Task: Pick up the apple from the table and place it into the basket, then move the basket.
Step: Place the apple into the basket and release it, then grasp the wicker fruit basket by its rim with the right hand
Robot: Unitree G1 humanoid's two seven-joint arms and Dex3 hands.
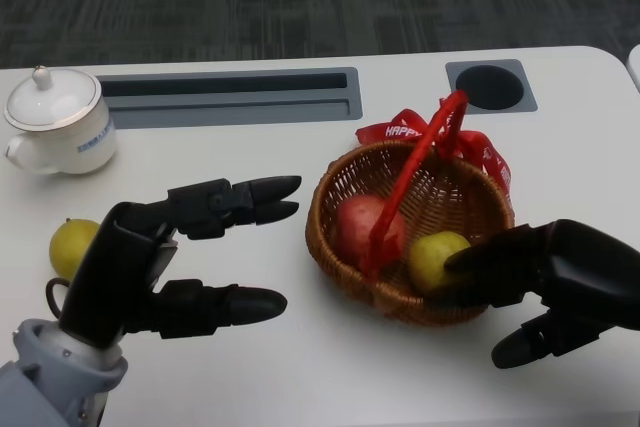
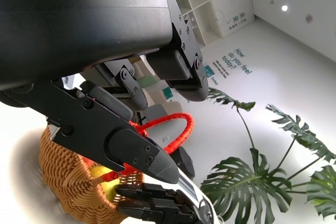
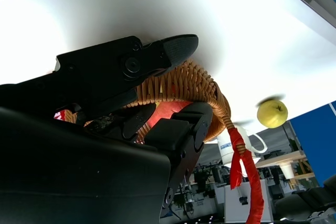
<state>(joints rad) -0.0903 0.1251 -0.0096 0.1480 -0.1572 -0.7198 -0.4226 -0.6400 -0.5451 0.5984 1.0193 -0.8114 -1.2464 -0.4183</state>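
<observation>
Nearest, at the lower right: right hand [image 1: 545, 282], fingers [image 1: 490, 265] reaching over the near rim of the basket [image 1: 330, 247] onto the yellow-green apple [image 1: 433, 257] lying inside; thumb lower, outside the wicker wall, so rim and wall sit between thumb and fingers. Cannot tell whether the apple is gripped or only touched. Just beyond those fingertips, inside the same basket, a red apple [image 1: 358, 225], partly crossed by the red handle [image 1: 415, 172] arching from near rim to far rim. Red ribbon [image 1: 405, 130] tied at the far rim, white letters reading "HAPPY".

At the lower left: left hand [image 1: 175, 252], holding nothing, fingers [image 1: 255, 199] spread wide from the thumb and pointing toward the basket, tips just short of its left wall, not touching.

Behind that hand, by the wrist, a yellow fruit [image 1: 72, 245] on the table [image 1: 250, 367], partly hidden by the hand.

Farther, beyond the left fingers: white lidded cup [image 1: 58, 122] with small blue print, too small to read. Farthest: grey recessed tray [image 1: 230, 97] and round dark hole [image 1: 490, 85] in the tabletop.
</observation>
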